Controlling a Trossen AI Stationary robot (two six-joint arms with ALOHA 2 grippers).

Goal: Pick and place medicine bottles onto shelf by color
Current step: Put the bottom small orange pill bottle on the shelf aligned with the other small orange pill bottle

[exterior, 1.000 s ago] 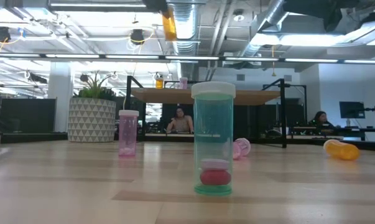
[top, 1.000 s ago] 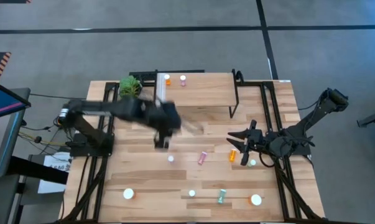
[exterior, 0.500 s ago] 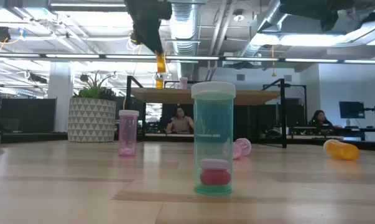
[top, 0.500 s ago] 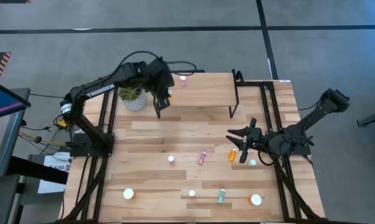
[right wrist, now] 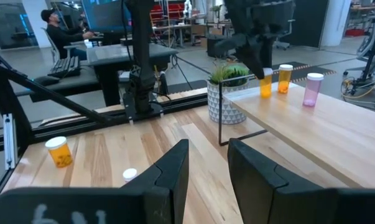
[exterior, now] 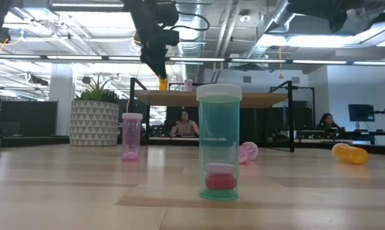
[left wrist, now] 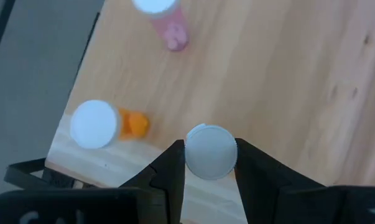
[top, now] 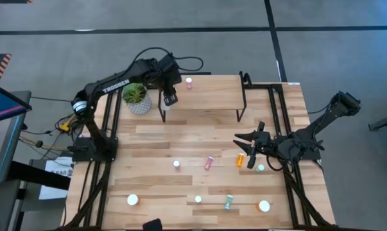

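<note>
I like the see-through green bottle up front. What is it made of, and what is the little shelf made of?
The teal bottle looks like clear tinted plastic: you can see red and pale pieces inside it, and its white cap looks like plastic too. The shelf seems to be light wood, with visible grain, on thin black legs that look like metal.

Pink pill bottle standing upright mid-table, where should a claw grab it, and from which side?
Grip the pink pill bottle's round body just under its white cap, descending from above to straddle it: it stands upright, apart from other bottles. The open right claw is free; the left claw holds an orange pill bottle.
</note>
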